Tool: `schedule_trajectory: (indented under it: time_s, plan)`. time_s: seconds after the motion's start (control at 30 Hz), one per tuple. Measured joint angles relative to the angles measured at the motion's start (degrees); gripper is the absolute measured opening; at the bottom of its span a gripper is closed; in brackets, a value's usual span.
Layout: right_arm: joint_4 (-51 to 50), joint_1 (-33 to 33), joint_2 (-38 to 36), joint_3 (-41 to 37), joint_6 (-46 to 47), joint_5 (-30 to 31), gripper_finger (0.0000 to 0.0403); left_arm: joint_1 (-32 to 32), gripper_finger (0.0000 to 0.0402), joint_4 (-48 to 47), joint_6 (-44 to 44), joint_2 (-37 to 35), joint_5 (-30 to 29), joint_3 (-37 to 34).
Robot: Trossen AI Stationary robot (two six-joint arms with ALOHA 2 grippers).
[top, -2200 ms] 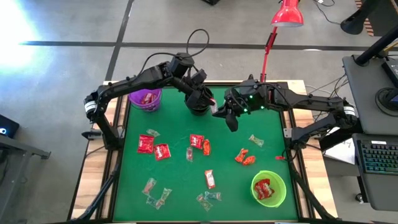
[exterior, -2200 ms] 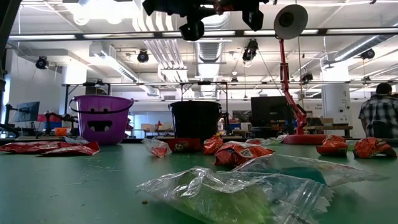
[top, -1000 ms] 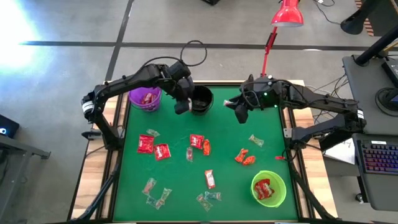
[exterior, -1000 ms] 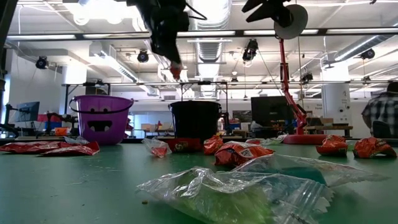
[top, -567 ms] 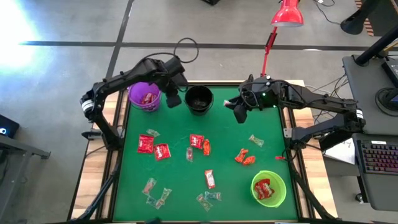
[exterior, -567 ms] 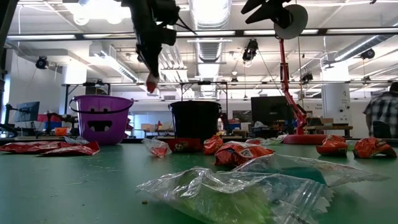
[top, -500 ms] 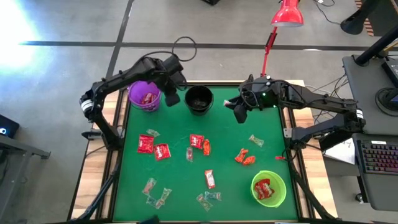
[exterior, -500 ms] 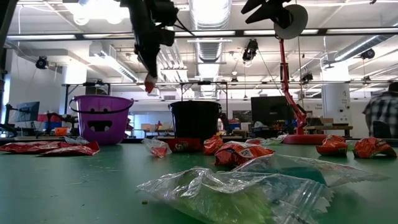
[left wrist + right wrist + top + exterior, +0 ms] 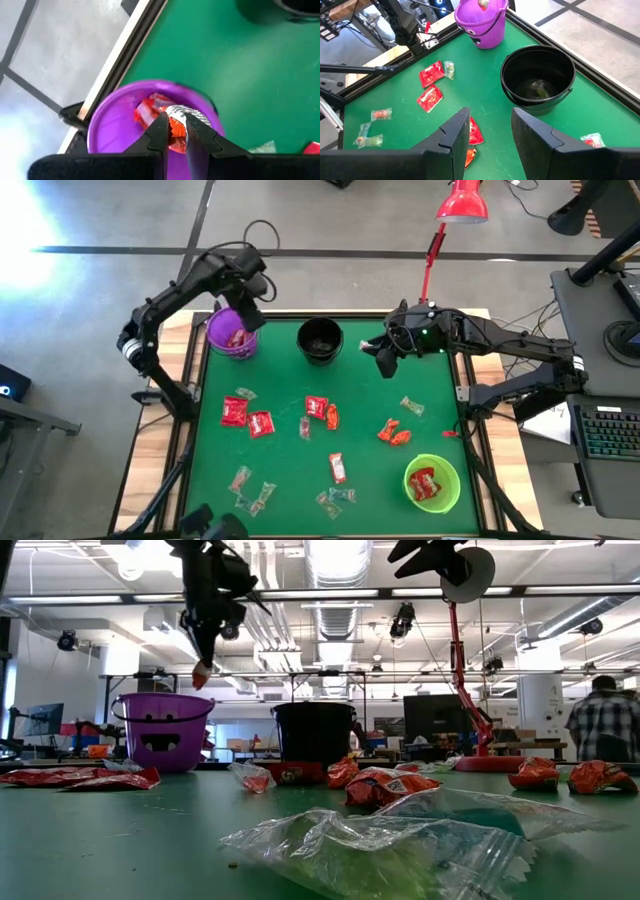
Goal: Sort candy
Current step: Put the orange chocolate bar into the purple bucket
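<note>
A grey concrete floor point(image 9: 100, 220) with dark seams surrounds the green tabletop point(image 9: 290, 455). At about one o'clock a red lamp point(image 9: 462, 202) leans in. At three o'clock a desk point(image 9: 600, 330) carries a keyboard point(image 9: 608, 432). Ceiling pipes point(image 9: 330, 600) run overhead.

There are three bowls: one purple bowl point(image 9: 233, 336) at 11 o'clock, one black bowl point(image 9: 319, 341) at 12, one green bowl point(image 9: 432, 483) at 5. Loose candy point(image 9: 318, 408) on the mat: about seven red or orange pieces and maybe eight clear ones.
</note>
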Motion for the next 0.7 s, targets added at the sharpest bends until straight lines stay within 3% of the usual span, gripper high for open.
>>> schedule_trajectory:
  time_s: [0.27,0.7]
  plan:
    - [0.0,0.0,0.0,0.0,0.0,0.8,0.0132,4.5,0.0024,-4.0,0.6,-0.6,-0.3,0.0]
    - [0.0,0.0,0.0,-0.1,0.5,0.8,0.0132,4.6,0.0047,-4.5,2.7,-0.5,-0.3,-0.8]
